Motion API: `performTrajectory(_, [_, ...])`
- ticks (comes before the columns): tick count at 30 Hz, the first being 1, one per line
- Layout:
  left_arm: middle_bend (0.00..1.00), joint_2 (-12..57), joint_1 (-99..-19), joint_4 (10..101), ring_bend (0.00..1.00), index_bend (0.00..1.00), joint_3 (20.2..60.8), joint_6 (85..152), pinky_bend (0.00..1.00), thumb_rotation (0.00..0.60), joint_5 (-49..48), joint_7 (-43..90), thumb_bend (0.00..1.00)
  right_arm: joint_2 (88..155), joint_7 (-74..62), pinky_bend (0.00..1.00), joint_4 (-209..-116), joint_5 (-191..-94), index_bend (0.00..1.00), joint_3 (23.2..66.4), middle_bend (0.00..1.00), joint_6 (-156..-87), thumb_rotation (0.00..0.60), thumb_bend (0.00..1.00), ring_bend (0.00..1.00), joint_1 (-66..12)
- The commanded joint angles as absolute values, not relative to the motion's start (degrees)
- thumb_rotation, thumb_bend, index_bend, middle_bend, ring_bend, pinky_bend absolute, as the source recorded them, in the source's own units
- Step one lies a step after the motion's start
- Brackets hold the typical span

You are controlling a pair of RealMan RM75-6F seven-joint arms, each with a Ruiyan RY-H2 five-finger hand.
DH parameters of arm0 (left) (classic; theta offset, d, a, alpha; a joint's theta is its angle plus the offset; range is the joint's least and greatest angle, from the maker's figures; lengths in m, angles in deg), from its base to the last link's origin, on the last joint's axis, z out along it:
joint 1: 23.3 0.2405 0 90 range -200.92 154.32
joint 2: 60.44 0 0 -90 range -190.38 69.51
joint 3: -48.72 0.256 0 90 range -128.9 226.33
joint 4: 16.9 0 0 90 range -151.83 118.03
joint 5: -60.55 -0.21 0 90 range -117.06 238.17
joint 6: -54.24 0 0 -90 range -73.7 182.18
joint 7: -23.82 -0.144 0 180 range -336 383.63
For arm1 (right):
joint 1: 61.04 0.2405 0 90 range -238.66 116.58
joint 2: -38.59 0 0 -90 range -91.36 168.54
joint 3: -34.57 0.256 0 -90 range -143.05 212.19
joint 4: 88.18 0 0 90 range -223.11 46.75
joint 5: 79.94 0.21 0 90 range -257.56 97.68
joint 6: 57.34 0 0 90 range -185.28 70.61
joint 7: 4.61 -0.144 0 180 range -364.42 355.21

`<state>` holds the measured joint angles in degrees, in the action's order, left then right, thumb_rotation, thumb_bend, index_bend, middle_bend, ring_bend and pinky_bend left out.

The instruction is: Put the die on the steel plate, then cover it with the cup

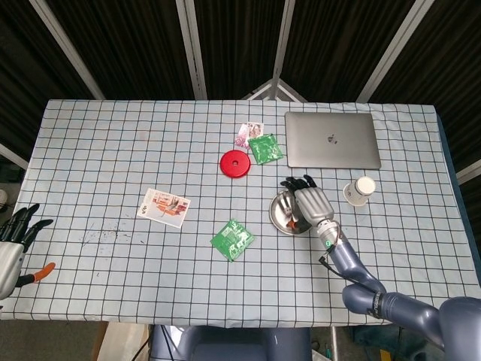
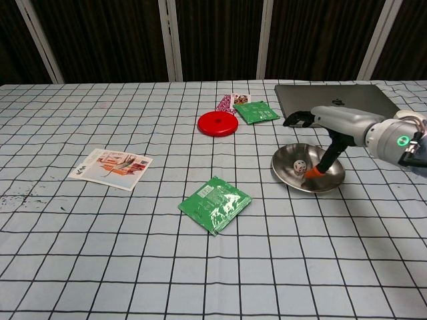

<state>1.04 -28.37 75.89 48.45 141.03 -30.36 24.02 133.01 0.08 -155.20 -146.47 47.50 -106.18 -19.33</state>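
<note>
Chest view: die (image 2: 300, 165) is lying in the plate (image 2: 333, 175), free of the right hand (image 2: 327, 127), whose spread, empty fingers are hovering above; cup (image 1: 365, 186) is standing beside the laptop (image 1: 331, 140) on the desk (image 1: 113, 150).

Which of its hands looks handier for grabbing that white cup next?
The right hand: it hovers over the steel plate, beside the white cup. The left hand sits at the table's far edge.

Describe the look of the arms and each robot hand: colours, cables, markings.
Right robot hand: silver-grey shell, black fingers, an orange tip, a green light at the wrist. Its blue-grey arm has a thin black cable near the wrist. Left robot hand: grey shell, black fingers, orange tip.
</note>
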Motion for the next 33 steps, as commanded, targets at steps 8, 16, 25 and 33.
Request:
performTrajectory(8, [0.0, 0.9, -28.0, 76.3, 0.0, 0.2, 48.8, 141.5, 0.13, 0.6, -30.7, 23.5, 0.26, 124.5, 0.8, 0.0, -159.5, -147.2, 0.09, 50.0, 0.09, -114.8, 0.6, 0.02, 0.1, -23.4])
performTrajectory(16, [0.0, 1.4, -28.2, 77.0, 0.0, 0.2, 48.7, 140.6, 0.13, 0.6, -30.1, 21.7, 0.26, 115.6, 1.9, 0.0, -163.9, -144.8, 0.14, 48.8, 0.1, -112.3, 0.6, 0.02, 0.11, -26.2])
performTrajectory(25, [0.0, 1.6, -28.1, 77.3, 0.0, 0.21, 48.7, 141.0, 0.13, 0.6, -30.3, 20.8, 0.26, 115.0, 1.8, 0.0, -163.3, -144.4, 0.19, 46.8, 0.12, -109.9, 0.6, 0.02, 0.11, -26.6])
performTrajectory(33, [0.0, 1.6, -28.0, 77.0, 0.0, 0.21, 48.5, 141.0, 0.13, 0.6, -29.9, 20.9, 0.26, 116.9, 0.5, 0.0, -159.6, -144.4, 0.26, 47.7, 0.16, -108.7, 0.6, 0.02, 0.11, -24.9])
